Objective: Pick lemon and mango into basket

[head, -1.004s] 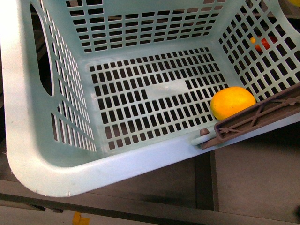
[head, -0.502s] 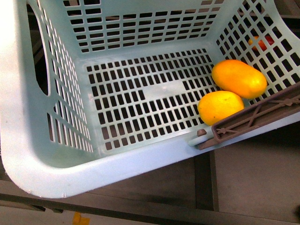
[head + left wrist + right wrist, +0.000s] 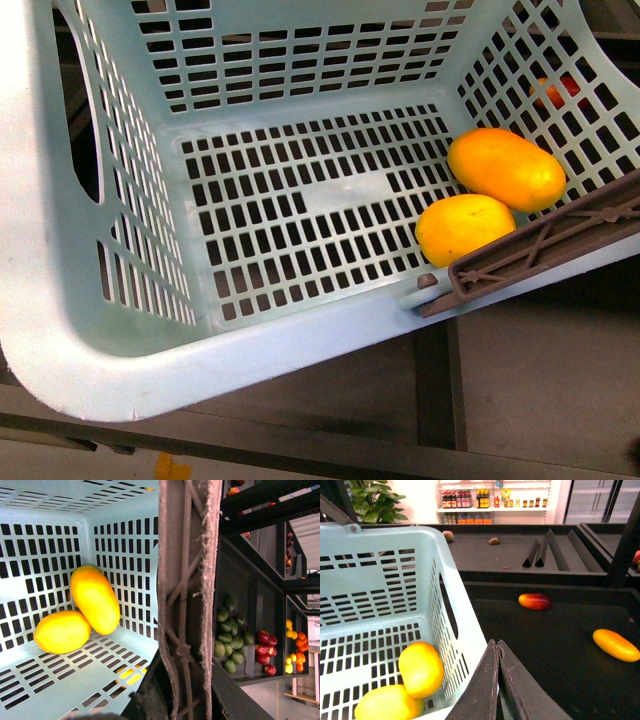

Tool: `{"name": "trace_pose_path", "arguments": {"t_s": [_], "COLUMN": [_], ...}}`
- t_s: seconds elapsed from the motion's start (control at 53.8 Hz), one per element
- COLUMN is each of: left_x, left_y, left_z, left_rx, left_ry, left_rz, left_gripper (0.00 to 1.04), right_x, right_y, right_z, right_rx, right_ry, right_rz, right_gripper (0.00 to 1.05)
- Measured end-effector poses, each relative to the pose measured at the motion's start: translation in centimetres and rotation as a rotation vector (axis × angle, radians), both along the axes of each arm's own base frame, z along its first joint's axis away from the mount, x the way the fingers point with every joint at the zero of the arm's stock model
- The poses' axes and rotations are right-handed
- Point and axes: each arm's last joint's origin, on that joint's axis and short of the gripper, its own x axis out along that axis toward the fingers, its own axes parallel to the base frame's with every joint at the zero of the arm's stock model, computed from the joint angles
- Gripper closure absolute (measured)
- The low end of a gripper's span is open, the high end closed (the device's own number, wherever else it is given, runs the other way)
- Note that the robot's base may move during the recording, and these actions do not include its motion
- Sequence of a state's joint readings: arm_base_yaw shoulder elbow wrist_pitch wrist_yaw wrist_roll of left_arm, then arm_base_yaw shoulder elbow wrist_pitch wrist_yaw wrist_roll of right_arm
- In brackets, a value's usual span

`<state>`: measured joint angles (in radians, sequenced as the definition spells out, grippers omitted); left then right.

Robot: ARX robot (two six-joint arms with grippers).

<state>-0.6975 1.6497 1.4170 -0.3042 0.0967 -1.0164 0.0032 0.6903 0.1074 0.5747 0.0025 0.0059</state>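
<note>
The mint-green basket (image 3: 120, 360) fills the front view, tilted. The yellow lemon (image 3: 463, 228) and the longer orange-yellow mango (image 3: 506, 169) lie touching on its slotted floor, by the wall under the brown handle (image 3: 545, 247). In the left wrist view my left gripper (image 3: 167, 692) is shut on the handle (image 3: 187, 580), with lemon (image 3: 62, 631) and mango (image 3: 95, 599) in the basket (image 3: 45, 540) corner. My right gripper (image 3: 497, 647) is shut and empty just outside the basket's rim (image 3: 465, 625). The right wrist view also shows the mango (image 3: 421, 668) and lemon (image 3: 389, 704) inside.
A dark display bin beside the basket holds a red-yellow fruit (image 3: 535, 601) and an orange-yellow fruit (image 3: 616, 645). Shelves with green fruit (image 3: 230, 640) and red fruit (image 3: 265, 650) stand past the handle. An orange-red fruit (image 3: 555, 92) shows through the basket wall.
Two seconds ago only the lemon lay in the basket. The mango now lies in it beside the lemon, and the lemon has shifted slightly left.
</note>
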Motion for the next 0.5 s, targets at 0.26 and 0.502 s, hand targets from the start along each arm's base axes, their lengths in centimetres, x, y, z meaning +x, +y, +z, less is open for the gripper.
{"name": "trace_pose_path", "arguments": {"t_s": [0.26, 0.502], "left_x": [0.0, 0.0], "left_y": [0.0, 0.0], "left_z": [0.0, 0.0], "left_rx": [0.0, 0.0], "left_ry": [0.0, 0.0], "left_rz": [0.0, -0.001], "left_gripper": [0.98, 0.98], "right_x": [-1.7, -2.8], "right_y": [0.0, 0.0], "right_z": [-1.0, -1.4], "right_rx": [0.0, 0.0], "right_ry": [0.0, -0.026], "right_rz": [0.0, 0.002], "right_gripper": [1.03, 1.03]}}
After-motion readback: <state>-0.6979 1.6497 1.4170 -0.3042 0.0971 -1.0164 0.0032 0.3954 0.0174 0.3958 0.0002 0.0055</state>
